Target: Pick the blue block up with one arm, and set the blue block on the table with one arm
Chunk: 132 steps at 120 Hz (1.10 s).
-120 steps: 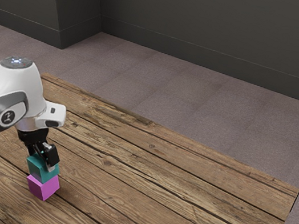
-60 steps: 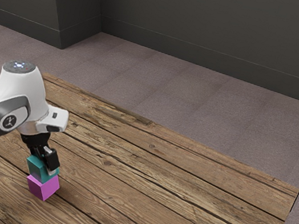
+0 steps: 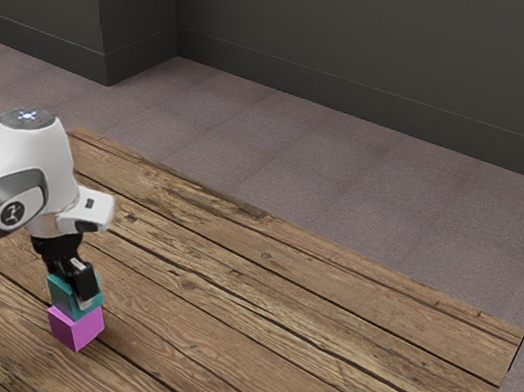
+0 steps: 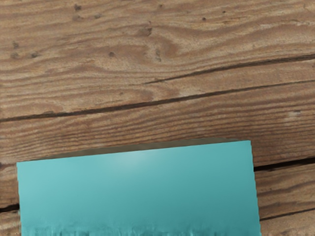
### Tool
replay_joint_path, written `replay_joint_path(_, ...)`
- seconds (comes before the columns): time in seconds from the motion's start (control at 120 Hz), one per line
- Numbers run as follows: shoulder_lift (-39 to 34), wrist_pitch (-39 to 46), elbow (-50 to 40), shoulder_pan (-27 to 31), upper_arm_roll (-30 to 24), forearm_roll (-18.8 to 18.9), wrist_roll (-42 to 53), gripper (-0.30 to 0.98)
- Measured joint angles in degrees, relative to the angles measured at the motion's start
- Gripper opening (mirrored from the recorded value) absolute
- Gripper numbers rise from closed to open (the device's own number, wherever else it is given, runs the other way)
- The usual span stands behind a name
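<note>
Looks like my hand [image 3: 74,285] has nudged slightly toward the exterior view's left since the last frame, and both blocks are right where they were. Exterior view first: the blue block [image 3: 63,297], more of a teal really, sits directly below my hand, at its tip. It's stacked on a pink block [image 3: 74,327], so it isn't on the tabletop [image 3: 269,329] itself; the pink one is what's resting on the wood. Honestly can't tell if my hand is spread or pinching the blue block. Well beyond my hand there's purplish-grey floor [image 3: 349,161], then a dark wall [image 3: 370,43].

Wrist view: the blue block is close up just under my hand, smooth flat face showing. Past it and lower down you get wood grain, knots and dark cracks.
</note>
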Motion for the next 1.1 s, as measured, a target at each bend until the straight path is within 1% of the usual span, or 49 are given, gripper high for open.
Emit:
replay_joint_path(0.7, 1.1, 4.4, 0.0, 0.0, 0.9, -0.3, 0.7, 0.69)
replay_joint_path(0.742, 1.2, 4.6, 0.0, 0.0, 0.9, -0.3, 0.7, 0.66)
replay_joint_path(0.867, 1.2, 4.9, 0.0, 0.0, 0.9, -0.4, 0.4, 0.45)
replay_joint_path(1.0, 1.3, 5.2, 0.0, 0.0, 0.9, -0.1, -0.1, 0.36)
replay_joint_path(1.1, 1.0, 5.3, 0.0, 0.0, 0.9, 0.3, -0.7, 0.33)
